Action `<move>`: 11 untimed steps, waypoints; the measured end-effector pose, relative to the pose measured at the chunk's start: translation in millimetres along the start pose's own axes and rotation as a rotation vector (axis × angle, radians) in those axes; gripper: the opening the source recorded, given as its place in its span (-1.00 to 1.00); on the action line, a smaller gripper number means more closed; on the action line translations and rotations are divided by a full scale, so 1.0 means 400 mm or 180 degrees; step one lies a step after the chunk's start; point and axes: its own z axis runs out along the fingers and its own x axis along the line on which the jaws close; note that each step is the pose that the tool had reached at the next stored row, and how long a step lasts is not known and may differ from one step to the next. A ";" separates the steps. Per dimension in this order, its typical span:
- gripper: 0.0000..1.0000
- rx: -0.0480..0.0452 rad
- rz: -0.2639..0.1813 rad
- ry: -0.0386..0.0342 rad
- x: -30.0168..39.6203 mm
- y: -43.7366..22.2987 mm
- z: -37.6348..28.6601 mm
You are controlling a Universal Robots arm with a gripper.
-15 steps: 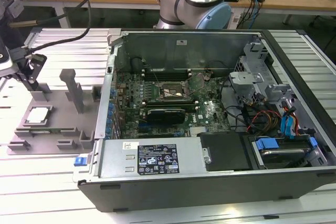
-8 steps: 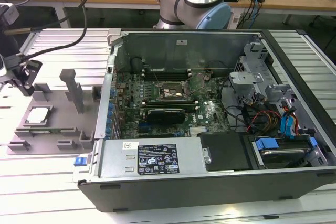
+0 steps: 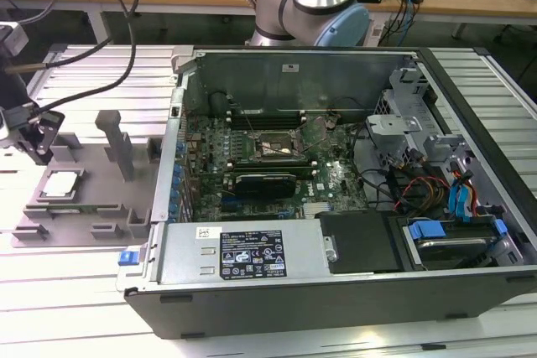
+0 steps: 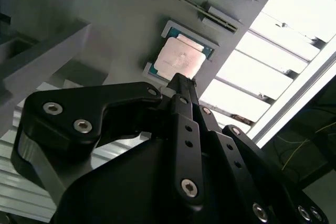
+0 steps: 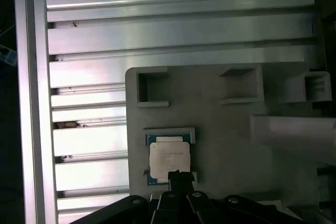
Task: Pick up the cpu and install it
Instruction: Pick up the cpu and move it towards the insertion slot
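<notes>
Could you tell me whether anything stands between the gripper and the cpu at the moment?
Nothing visible does. In both wrist views the tip of the shut gripper sits right at the edge of the cpu, which lies uncovered in its grey holder.

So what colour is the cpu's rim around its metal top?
The cpu rim is teal-green; clearest in the second wrist view.

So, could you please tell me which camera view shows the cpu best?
The second wrist view: the cpu appears largest there, with its metal top and rim plain. The first wrist view shows the cpu squarely but smaller; the exterior view shows it small and oblique.
</notes>
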 end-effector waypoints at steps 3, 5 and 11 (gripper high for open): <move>-0.79 0.0000 0.0000 0.0000 0.002 -0.005 0.023; -0.79 0.0000 0.0000 0.0000 0.003 -0.007 0.041; -0.79 0.0000 0.0000 0.0000 0.003 -0.007 0.049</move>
